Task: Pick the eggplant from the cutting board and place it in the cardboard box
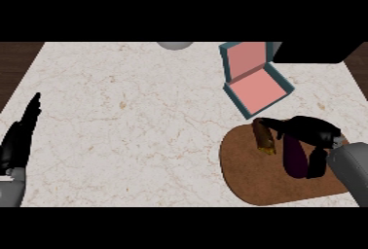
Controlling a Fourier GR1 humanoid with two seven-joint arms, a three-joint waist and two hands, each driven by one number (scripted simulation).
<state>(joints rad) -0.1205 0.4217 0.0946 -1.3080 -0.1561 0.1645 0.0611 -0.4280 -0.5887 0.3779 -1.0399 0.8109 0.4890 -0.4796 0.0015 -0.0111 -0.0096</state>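
Handling the eggplant: dark purple, lying lengthwise on the cutting board; I judge it light, stiff enough to lift whole, with a smooth skin that may slip.
Where I'd hold: across its thick middle, thumb on one side and fingers on the other.
My right hand: over the eggplant, fingers curling down round it; whether they already pinch it I cannot tell.
Beside it: a brown object, easy to knock.
Cardboard box: open, pink inside, just beyond the board on the worktop.
My left hand: resting at the left edge, fingers straight.
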